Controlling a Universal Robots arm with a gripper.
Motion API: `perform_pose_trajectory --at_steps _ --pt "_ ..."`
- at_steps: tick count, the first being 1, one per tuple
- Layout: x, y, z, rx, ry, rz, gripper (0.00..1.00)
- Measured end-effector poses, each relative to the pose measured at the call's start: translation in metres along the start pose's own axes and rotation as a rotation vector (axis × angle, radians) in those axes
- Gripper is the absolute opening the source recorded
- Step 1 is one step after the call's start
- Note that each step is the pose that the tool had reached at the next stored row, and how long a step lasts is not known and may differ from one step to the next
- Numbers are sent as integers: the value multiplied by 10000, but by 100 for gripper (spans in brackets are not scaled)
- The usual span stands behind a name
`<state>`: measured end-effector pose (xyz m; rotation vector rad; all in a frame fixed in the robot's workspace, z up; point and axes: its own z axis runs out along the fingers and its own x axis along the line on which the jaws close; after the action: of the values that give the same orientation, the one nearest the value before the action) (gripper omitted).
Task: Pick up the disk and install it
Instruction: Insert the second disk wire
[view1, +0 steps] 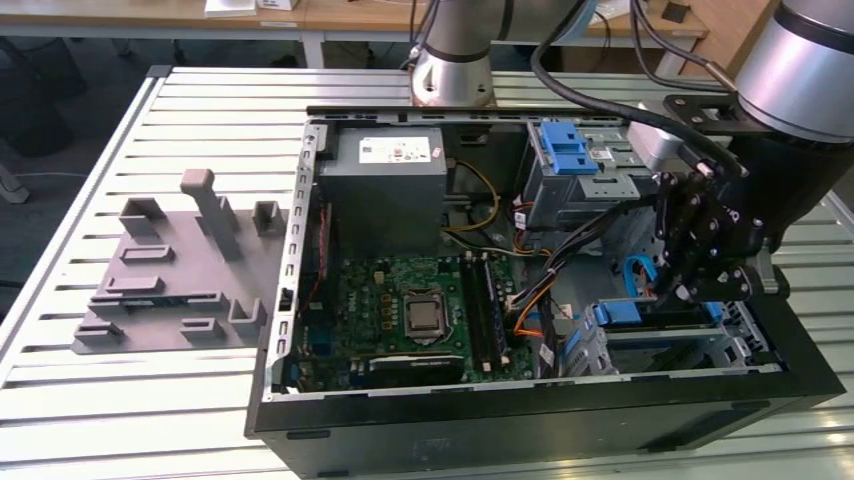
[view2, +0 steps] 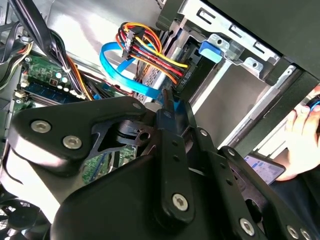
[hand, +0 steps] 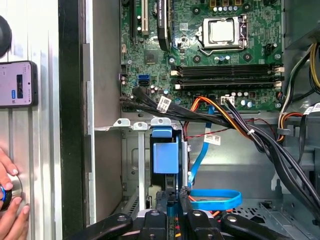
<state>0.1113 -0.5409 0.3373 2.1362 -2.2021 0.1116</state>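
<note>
The disk (view1: 650, 313) stands edge-on in the lower drive bay at the front corner of the open computer case, on the exterior view's right. Its blue bracket (hand: 165, 157) shows in the bay slot in the first wrist view. My gripper (view1: 683, 292) reaches down into that bay. In both wrist views its two black fingers (hand: 184, 207) are drawn close together on a thin blue edge of the disk's bracket (view2: 171, 106). The drive's flat faces are hidden by the bay walls and the gripper.
A blue data cable (hand: 215, 199) and a black and orange cable bundle (hand: 235, 125) lie close beside the bay. Motherboard (view1: 414, 310), grey power supply (view1: 387, 175) and upper drive cage (view1: 577, 160) fill the case. A person's hand (hand: 10, 200) and phone (hand: 17, 84) lie outside it.
</note>
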Motion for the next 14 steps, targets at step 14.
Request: perform_pose_trajectory --at_steps 14 --pt "-4 -1 40 2 56 1 24"
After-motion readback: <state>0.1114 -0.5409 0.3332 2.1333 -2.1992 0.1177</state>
